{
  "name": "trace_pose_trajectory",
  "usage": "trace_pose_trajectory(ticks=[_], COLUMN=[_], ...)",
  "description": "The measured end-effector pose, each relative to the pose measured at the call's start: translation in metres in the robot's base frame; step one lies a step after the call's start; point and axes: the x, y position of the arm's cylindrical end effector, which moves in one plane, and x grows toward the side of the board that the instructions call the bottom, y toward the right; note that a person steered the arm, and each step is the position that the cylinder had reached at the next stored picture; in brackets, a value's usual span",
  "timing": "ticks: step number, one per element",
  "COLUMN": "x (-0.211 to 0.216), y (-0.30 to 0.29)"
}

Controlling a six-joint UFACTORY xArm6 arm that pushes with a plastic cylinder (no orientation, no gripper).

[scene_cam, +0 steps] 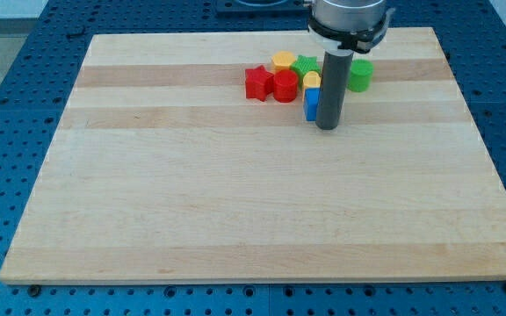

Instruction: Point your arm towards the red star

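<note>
Your tip (327, 127) sits just beside the blue block (310, 104), with the red star (256, 82) off at ten o'clock, leftmost in the cluster. No jaws here, just a rod; you'll likely swing left to aim.

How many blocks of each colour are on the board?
Red: 2, the red star and a red block
Yellow: 2, and
Green: 2, and
Blue: 1, beside my tip
Total: 7
</note>
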Motion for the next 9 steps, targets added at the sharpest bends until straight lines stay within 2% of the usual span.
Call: trace_pose_trajectory(ticks=[2,5,7,9], x=[0.006,0.020,0.005,-0.021], y=[-0.014,-0.076,-0.101,-0.101])
